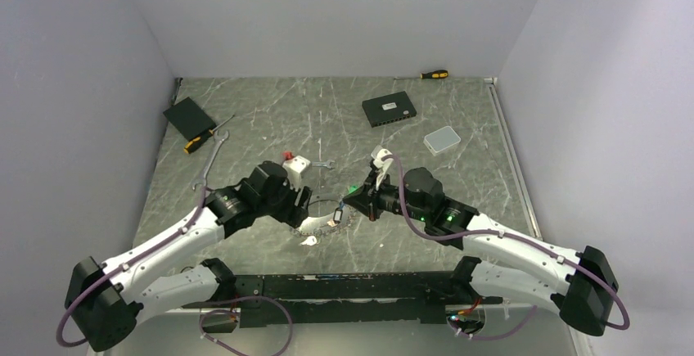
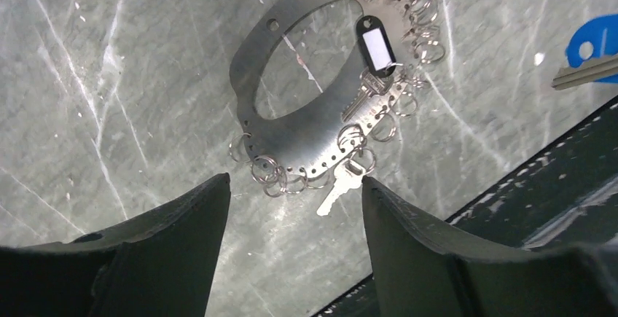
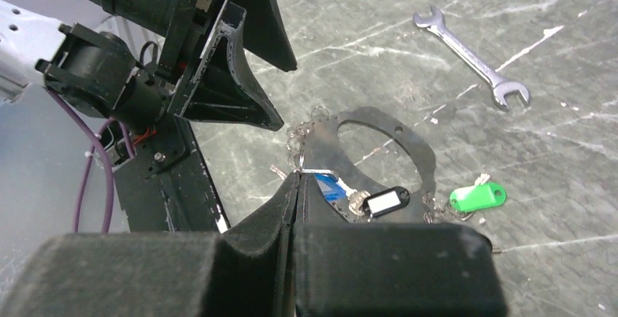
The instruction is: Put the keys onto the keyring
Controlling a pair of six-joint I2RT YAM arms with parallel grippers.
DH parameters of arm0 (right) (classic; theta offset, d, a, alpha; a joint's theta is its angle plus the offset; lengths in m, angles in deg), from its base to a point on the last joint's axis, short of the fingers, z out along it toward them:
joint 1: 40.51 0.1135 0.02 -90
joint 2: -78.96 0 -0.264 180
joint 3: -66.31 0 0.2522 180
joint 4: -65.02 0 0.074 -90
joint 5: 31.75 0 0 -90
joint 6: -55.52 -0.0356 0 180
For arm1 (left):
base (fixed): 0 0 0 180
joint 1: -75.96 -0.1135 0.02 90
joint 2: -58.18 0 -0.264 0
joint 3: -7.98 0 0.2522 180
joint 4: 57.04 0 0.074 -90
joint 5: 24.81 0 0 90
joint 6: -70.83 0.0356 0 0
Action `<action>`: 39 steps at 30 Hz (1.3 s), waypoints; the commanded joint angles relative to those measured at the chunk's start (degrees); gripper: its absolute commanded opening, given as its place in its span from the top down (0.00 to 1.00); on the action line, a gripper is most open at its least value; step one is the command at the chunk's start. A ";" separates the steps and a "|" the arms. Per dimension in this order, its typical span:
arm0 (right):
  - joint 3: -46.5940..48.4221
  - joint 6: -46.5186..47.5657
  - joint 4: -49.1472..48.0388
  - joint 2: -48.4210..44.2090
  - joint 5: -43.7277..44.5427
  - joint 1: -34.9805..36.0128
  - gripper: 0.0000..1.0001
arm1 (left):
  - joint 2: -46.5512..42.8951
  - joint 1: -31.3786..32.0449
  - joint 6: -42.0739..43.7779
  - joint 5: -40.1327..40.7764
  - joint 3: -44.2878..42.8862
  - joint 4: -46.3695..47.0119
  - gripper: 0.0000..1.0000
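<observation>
Top external view: the keyring (image 1: pixel 326 223) lies on the counter (image 1: pixel 270 119), with the left tool (image 1: pixel 301 209) just left of it and the right tool (image 1: pixel 353 199) just right of it

Left wrist view: the left tool's jaws stand wide over the keyring's near rim, holding nothing; a black-tagged key (image 2: pixel 373 47) already hangs on the keyring

Right wrist view: the right tool looks pinched tight on a blue-tagged key (image 3: pixel 328 186) just beside the keyring

I'd have the left tool pin the keyring down before threading, or it may slide
</observation>
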 commanded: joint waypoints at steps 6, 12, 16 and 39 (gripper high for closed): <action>-5.03 -1.12 -2.53 -5.64 2.52 0.01 1.00 | 2.74 1.59 25.48 -2.30 -2.40 1.64 0.36; -6.14 0.76 0.05 -7.68 3.35 -0.09 1.00 | 8.85 1.95 37.32 -5.20 -3.21 -8.74 0.41; -6.77 1.91 1.67 -9.77 4.10 -0.21 1.00 | 7.43 2.91 40.42 -8.50 -0.97 -9.66 0.36; -9.18 1.39 0.83 -15.14 1.57 -0.57 1.00 | 20.82 4.06 46.67 -0.36 4.76 3.48 0.63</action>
